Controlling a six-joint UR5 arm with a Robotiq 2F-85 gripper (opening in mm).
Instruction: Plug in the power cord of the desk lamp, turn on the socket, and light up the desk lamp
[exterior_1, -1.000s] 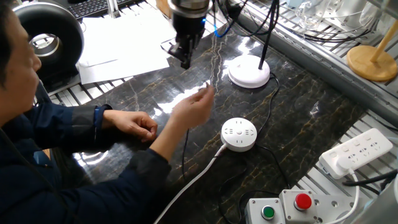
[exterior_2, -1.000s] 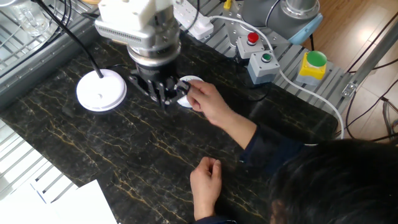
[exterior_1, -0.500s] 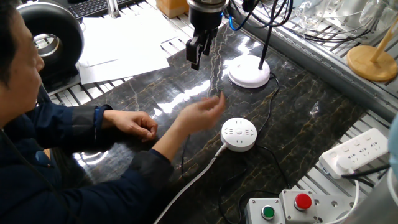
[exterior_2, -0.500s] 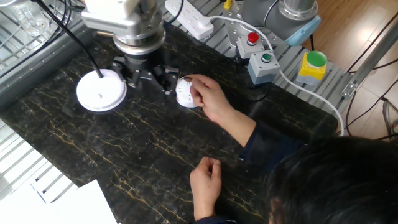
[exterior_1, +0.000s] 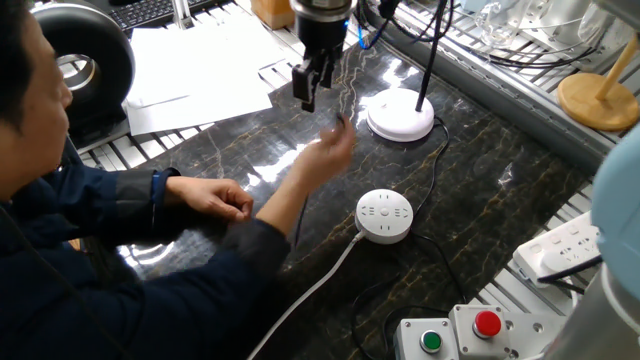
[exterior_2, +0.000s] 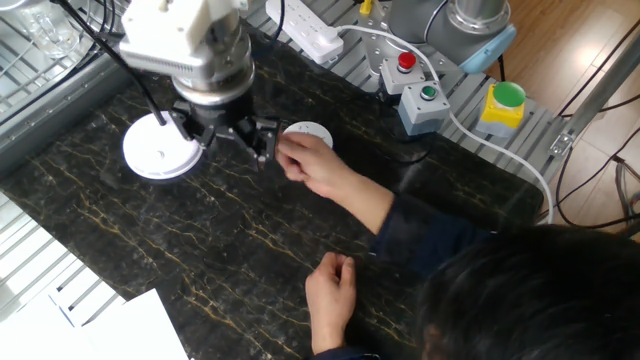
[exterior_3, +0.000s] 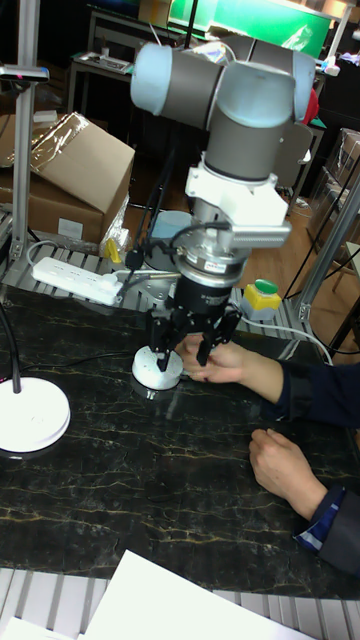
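Jaws are seen spread apart and empty on the gripper (exterior_3: 188, 352), which hangs above the dark marble table (exterior_1: 480, 170) in the upper middle of one fixed view.

Largest to smallest:
- Person at the left of that view; one hand (exterior_1: 325, 158) is raised just below the gripper, the other hand (exterior_1: 215, 200) rests on the table.
- Desk lamp (exterior_1: 401, 113), upper centre-right, its white disc base flat on the table. No light can be made out.
- Socket (exterior_1: 384, 216), centre-right, lies flat with its outlet holes bare and nothing inserted.
- Power cord (exterior_1: 437, 165) runs from the lamp base down past the socket. Its plug appears to be held up in the raised hand, but this cannot be confirmed; it is small and blurred.

Progress, judged: none of the three steps is done. Plugging in, switching the socket and lighting the lamp are all left.
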